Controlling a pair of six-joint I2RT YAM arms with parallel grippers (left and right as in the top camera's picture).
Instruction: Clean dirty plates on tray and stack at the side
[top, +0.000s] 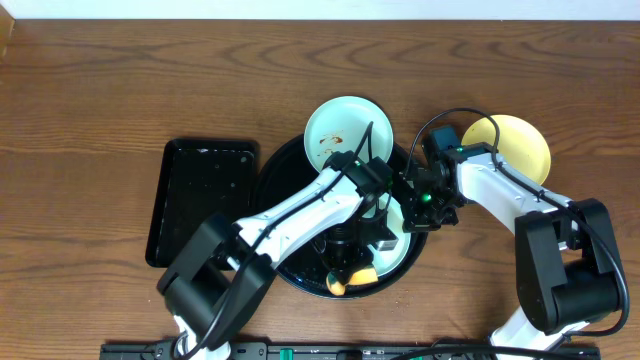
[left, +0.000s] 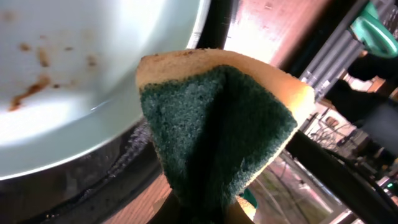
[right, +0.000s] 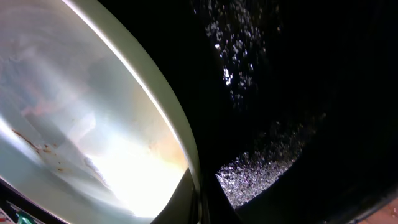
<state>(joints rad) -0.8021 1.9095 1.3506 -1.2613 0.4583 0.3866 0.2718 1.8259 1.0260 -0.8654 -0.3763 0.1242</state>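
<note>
Smeared plate (right: 93, 143) sits on tray (top: 283, 190): rigid, light, glazed, prob. slippery when wet, chips if dropped. Grip at rim. R gripper (right: 196, 202) fingers pinch that rim; L gripper (left: 208, 218) fingers clamp sponge (left: 217, 130)

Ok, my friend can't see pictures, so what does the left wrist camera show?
A folded sponge, green scrubby side out with yellow foam behind, fills the middle, pinched from below by the left gripper. Behind it, upper left, is a pale blue plate with brown smears, and the glossy black tray shows beneath it.
</note>
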